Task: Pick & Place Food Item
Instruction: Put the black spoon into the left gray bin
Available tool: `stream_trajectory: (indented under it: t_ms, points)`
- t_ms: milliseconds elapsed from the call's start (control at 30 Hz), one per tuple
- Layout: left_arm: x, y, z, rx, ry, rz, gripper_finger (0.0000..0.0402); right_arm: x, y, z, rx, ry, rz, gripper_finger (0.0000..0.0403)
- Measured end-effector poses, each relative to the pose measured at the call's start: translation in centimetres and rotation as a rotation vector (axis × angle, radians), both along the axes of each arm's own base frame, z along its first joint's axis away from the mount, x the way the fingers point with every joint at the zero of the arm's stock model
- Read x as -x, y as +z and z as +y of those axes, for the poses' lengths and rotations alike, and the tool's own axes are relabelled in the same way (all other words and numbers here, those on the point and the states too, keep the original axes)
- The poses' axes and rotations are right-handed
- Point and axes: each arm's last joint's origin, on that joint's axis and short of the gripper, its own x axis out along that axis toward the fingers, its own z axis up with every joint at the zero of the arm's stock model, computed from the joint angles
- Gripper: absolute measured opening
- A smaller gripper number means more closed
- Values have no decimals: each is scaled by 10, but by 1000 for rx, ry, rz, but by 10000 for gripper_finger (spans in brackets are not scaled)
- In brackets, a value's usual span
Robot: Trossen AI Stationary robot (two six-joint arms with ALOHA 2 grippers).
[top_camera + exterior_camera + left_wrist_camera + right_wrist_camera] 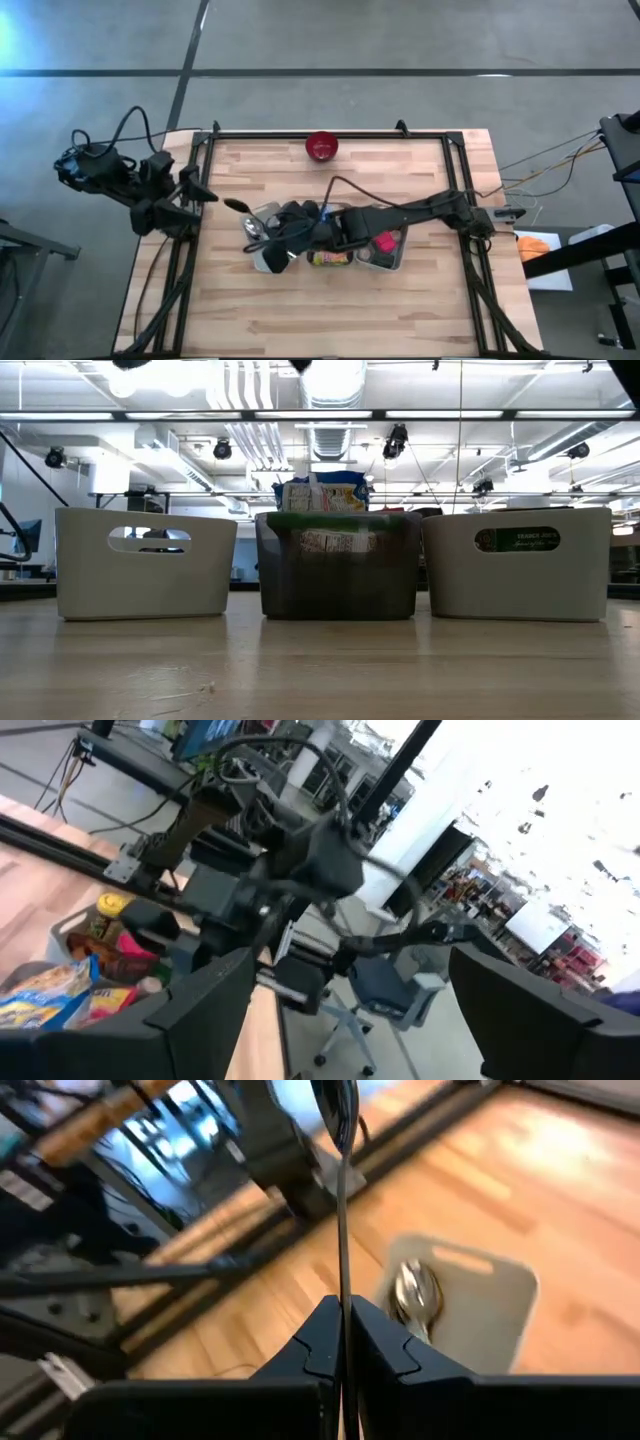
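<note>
Three bins stand in a row mid-table: a white one (pixel 147 563), a dark one (pixel 338 565) filled with food packets (pixel 320 495), and another white one (pixel 517 563). My right gripper (pixel 345 1340) reaches over the bins from the table's right and is shut on a thin metal utensil (pixel 342 1190) with a dark head (pixel 237 205). Below it, the left white bin (pixel 470 1305) holds a metal spoon (pixel 415 1292). My left gripper (pixel 350 1020) is open, holds nothing, and is drawn back at the table's left edge (pixel 198 195). My right gripper pinches the utensil's thin handle (pixel 343 1275) between its two fingers. The fingers slant down from the table's right and lie along the handle. The handle runs on past the fingertips to the dark head (pixel 335 1100), above the left white bin.
A red bowl (pixel 321 147) sits at the far edge's middle. A pink item (pixel 383 243) lies in the right bin and a yellow-green packet (pixel 330 257) beside it. Bare wood lies along the near side (pixel 330 310). Black frame rails (pixel 200 180) border the table.
</note>
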Motion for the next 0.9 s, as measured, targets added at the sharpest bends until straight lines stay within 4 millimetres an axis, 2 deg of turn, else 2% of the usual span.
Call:
stream_trajectory:
  t_ms: [267, 400, 667, 800, 900]
  points:
    - [1, -5, 1, -23, -1, 46, 341, -3, -68, 8, -116, -1, 94, 8]
    - [1, -5, 1, -26, -1, 45, 341, -8, -93, 0, -193, 0, 51, 8]
    - [1, -5, 1, -26, -1, 46, 341, -12, -121, -22, -238, -46, -6, 8]
    - [1, -5, 1, -19, 0, 48, 341, -11, -132, -27, -226, -69, 4, 8]
    - [1, -5, 1, -19, 0, 48, 341, -15, -137, -26, -160, -17, 33, 8]
